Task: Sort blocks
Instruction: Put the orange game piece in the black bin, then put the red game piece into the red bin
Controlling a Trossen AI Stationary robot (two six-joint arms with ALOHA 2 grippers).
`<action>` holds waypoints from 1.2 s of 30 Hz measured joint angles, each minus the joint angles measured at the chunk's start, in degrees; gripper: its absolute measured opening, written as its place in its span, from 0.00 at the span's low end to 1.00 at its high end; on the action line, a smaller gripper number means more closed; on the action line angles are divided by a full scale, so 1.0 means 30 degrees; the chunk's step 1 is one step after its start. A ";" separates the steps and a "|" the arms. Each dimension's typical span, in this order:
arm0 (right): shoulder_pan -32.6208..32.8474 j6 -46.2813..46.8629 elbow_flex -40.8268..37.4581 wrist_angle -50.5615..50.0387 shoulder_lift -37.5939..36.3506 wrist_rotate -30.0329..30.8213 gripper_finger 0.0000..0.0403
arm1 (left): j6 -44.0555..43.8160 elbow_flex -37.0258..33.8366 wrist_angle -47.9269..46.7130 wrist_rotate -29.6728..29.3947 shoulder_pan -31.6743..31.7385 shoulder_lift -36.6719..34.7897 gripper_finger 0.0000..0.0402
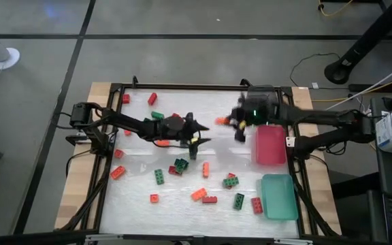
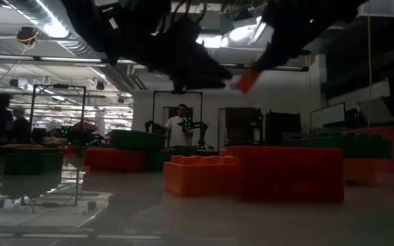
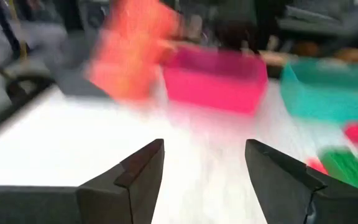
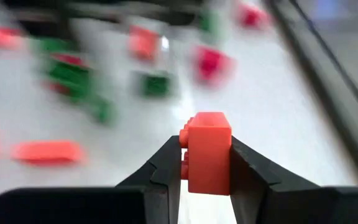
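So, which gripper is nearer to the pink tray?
Right. The right gripper, shut on an orange block, is just beside the pink tray. The left gripper, open and empty, is farther off toward the table's middle.

In the left wrist view an orange shape (image 3: 132, 50), the pink tray (image 3: 215, 79) and the teal tray (image 3: 331, 90) smear into blur. The right wrist view blurs every loose block (image 4: 67, 71) on the worktop (image 4: 278, 112). In the low view both arms (image 2: 183, 48) are cut off by the top edge.
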 joint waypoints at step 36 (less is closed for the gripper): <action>-1.2311 -0.1082 0.2118 -0.7838 0.4355 0.3276 0.49 | -0.6358 0.0029 -1.2059 -0.0262 0.3990 -0.1840 0.53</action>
